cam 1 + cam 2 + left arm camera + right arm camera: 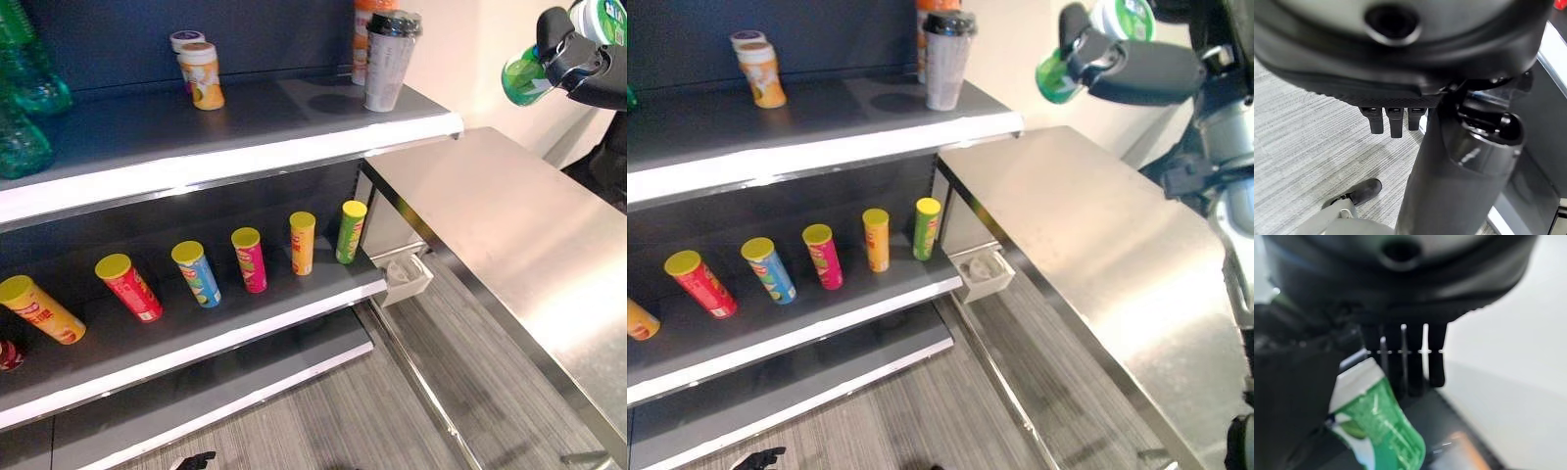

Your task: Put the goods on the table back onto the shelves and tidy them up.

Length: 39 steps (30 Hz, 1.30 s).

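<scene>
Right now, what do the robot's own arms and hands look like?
The right hand is dark, almost black, with a smooth rounded back and blocky, squared-off fingers set in a straight row. The arm behind it is silver-grey with black joints. The left hand has the same dark casing and stubby fingers.

right hand [1400, 357] fingers curled around a green bottle [1383, 423].

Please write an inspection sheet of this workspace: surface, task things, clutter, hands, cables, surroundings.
Surface: steel table, bare where visible.
Job's things: green bottle held above the table, beside the upper shelf.
Clutter: snack cans upright on the middle shelf; dark-lidded tumbler, small jars and green bottles on the upper shelf.
Hands: right hand curled round the green bottle; left hand hanging over the floor, fingers straight.
Cables: nothing seen.
Surroundings: grey plank floor, pale wall.
</scene>
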Tool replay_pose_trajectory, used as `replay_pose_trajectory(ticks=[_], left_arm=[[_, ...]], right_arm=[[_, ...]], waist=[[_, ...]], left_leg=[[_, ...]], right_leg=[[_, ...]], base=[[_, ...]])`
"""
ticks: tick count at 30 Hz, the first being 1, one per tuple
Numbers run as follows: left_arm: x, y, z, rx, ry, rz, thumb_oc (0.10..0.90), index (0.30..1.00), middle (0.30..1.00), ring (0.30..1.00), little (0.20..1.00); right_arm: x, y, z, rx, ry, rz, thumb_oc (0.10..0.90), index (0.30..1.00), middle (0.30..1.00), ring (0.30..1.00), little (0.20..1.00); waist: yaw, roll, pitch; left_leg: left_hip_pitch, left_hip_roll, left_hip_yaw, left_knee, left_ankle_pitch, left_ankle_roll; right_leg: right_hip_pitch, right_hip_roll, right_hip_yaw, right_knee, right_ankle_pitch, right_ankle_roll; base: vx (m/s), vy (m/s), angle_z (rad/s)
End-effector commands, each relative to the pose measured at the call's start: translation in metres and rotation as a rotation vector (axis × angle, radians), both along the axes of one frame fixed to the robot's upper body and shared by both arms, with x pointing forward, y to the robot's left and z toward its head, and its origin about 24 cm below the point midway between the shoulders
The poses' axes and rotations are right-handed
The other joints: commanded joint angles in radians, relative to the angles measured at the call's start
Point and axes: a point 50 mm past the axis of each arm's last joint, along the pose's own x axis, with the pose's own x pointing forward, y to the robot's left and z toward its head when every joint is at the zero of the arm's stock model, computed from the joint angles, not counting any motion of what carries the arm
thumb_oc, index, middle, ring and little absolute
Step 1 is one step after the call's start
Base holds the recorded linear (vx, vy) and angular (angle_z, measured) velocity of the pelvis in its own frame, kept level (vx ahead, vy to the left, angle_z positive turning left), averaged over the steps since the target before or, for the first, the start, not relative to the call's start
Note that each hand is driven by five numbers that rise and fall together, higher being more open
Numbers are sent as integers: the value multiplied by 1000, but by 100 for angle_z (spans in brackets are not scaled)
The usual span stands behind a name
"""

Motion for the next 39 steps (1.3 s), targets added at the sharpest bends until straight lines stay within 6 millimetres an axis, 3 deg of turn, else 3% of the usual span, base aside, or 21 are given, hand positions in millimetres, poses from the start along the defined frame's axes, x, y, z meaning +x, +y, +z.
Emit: replay_pose_trajectory(ticks=[1, 6, 11, 20, 39], left_arm=[[1, 21, 8, 62, 0, -72, 800, 900, 900, 900, 900], [-1, 21, 7, 62, 7, -69, 800, 900, 900, 900, 900], [-2, 24, 7, 76, 12, -55, 800, 900, 900, 900, 900], [-5, 24, 5, 86, 30, -47, 800, 900, 900, 900, 900], [-7, 26, 4, 100, 38, -24, 800, 900, 900, 900, 900]], right_arm=[[-7, 3, 33, 76, -111, 99, 400, 300, 300, 300, 300], [7, 19, 40, 57, -80, 142, 400, 300, 300, 300, 300], [33, 37, 44, 9, 7, 148, 400, 300, 300, 300, 300], [55, 43, 44, -20, 81, 92, 400, 300, 300, 300, 300], [74, 58, 49, -126, 116, 4, 400, 300, 300, 300, 300]], waist=[[52, -36, -65], [74, -41, -70], [125, -54, -66], [173, -62, -56], [212, -73, -50]], left_leg=[[-35, 115, 20, 12, -13, -98], [-40, 115, 8, 13, -9, -100], [-64, 103, -30, 15, 1, -100], [-89, 92, -80, 16, 10, -103], [-128, 76, -131, 15, 20, -99]], right_leg=[[24, -130, -46, 39, -57, 123], [33, -136, -64, 46, -58, 124], [43, -154, -117, 65, -56, 125], [57, -164, -171, 81, -58, 127], [58, -173, -216, 90, -58, 129]], base=[[-12, 1, 13], [-11, 7, 6], [-30, 19, 29], [-11, 14, 22], [-1, 13, 11]])
